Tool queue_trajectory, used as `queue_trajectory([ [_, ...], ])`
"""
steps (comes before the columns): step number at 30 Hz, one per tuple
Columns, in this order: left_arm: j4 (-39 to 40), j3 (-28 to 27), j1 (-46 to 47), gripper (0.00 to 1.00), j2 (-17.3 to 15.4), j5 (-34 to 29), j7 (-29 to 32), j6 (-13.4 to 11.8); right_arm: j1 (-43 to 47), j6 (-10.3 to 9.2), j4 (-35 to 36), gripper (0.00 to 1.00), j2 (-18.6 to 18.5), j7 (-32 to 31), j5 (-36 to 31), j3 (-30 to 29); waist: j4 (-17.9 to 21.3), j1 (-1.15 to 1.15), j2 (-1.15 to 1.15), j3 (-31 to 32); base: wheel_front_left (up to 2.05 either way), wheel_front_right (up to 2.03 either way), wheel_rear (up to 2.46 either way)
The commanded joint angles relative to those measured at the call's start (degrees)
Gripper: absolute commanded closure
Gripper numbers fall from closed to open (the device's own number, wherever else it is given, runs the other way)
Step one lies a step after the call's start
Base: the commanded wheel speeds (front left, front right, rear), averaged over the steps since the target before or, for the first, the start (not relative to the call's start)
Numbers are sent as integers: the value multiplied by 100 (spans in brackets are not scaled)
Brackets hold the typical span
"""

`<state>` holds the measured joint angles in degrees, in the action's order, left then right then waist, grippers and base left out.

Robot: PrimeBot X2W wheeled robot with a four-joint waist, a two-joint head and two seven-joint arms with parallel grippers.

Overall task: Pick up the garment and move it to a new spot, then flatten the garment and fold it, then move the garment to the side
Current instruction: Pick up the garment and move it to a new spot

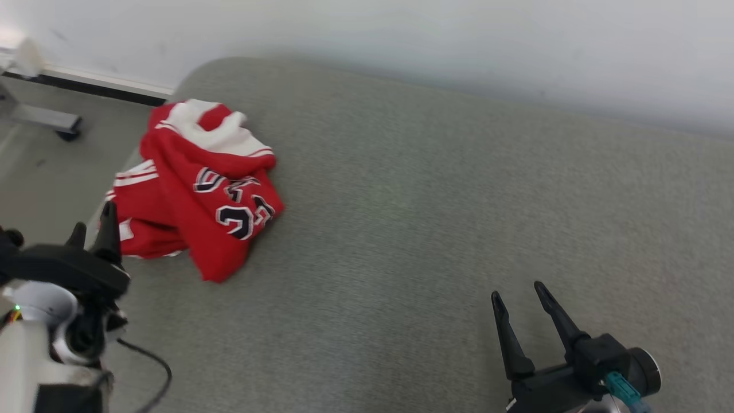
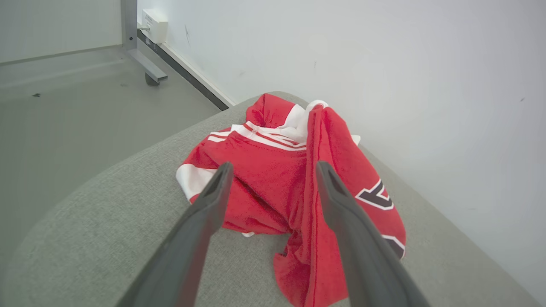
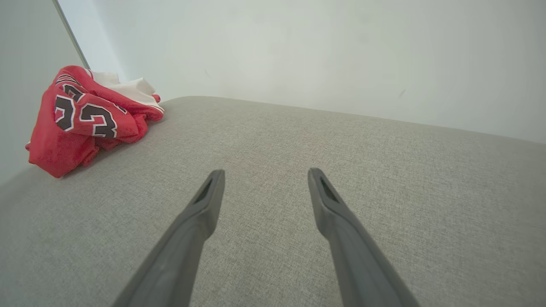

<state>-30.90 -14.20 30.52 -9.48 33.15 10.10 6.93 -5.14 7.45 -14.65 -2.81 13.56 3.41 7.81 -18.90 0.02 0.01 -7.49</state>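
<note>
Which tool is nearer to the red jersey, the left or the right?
Left. The left tool hangs beside the red jersey; the right tool is far to its right, over the grey surface.

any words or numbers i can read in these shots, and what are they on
"23": black digits edged in white, on the crumpled red and white jersey, clear in the right wrist view.
Black lettering above that number, head view: folded over, not readable.
Black letter fragment, left wrist view: cut off by a fold, not readable.
</note>
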Motion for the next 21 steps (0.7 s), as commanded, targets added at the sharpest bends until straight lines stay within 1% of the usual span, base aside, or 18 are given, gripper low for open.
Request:
queue_trajectory([
  [1,-105,-129,252,0,-33,324,276,9,-117,7,45,0,-14,-13,-17,27,841,-2,-1,-764,0,0,0],
  [3,-184,-326,556,0,-127,691,641,12,-180,7,81,0,-13,0,14,42,1073,-2,-1,-915,0,0,0],
  [5,-249,-381,721,0,-281,854,1059,-31,-223,7,101,0,-12,18,53,56,1277,-2,-1,-1039,0,0,0],
  [8,-240,-447,926,0,-505,1081,1695,-174,-297,7,82,0,-12,60,121,87,1538,-2,-1,-1188,0,0,0],
  [10,-181,-513,987,0,-656,1170,2124,-367,-337,7,68,0,-12,72,170,100,1684,-2,-1,-1256,0,0,0],
  [12,-69,-490,951,0,-860,1117,2502,-570,-364,7,57,0,-11,99,227,127,1814,-2,-1,-1312,0,0,0],
  [17,290,-521,777,0,-1125,977,2945,-1078,-453,7,-2,0,-11,144,386,213,2050,-2,-1,-1392,0,0,0],
  [20,503,-436,636,0,-1278,833,3192,-1263,-479,7,-59,0,-9,163,463,263,2125,-2,-1,-1369,0,0,0],
  [21,567,-401,567,20,-1326,777,3261,-1299,-492,7,-81,0,-10,158,479,274,2140,-2,-1,-1350,0,0,0],
])
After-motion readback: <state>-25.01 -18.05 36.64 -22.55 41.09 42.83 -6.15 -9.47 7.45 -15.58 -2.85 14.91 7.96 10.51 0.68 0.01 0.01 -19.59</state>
